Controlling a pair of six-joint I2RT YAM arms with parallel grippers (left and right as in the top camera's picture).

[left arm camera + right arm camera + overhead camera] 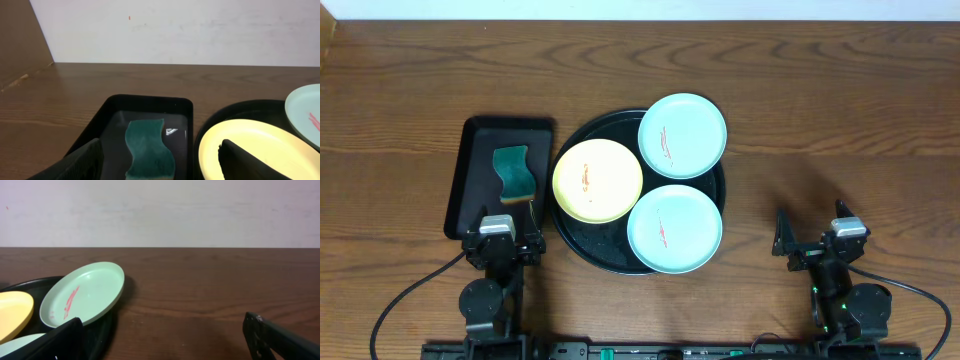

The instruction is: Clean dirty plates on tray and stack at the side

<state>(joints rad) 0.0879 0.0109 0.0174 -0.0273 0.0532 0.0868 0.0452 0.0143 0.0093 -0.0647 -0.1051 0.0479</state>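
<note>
A round black tray [582, 243] holds three plates, each with a reddish smear: a yellow plate [597, 180] at the left, a turquoise plate [682, 135] at the back right, and another turquoise plate [674, 229] at the front. My left gripper [504, 236] is open and empty near the front edge, left of the tray. In the left wrist view [160, 160] its fingers frame a teal sponge [149, 148] and the yellow plate [250, 142]. My right gripper [815, 240] is open and empty, right of the tray; its wrist view [162, 335] shows the back turquoise plate [85, 295].
A smaller rectangular black tray [478, 170] lies left of the round tray and holds the teal sponge [514, 174]. Bare wooden table [820, 120] extends right of the round tray. A pale wall stands behind the table's far edge.
</note>
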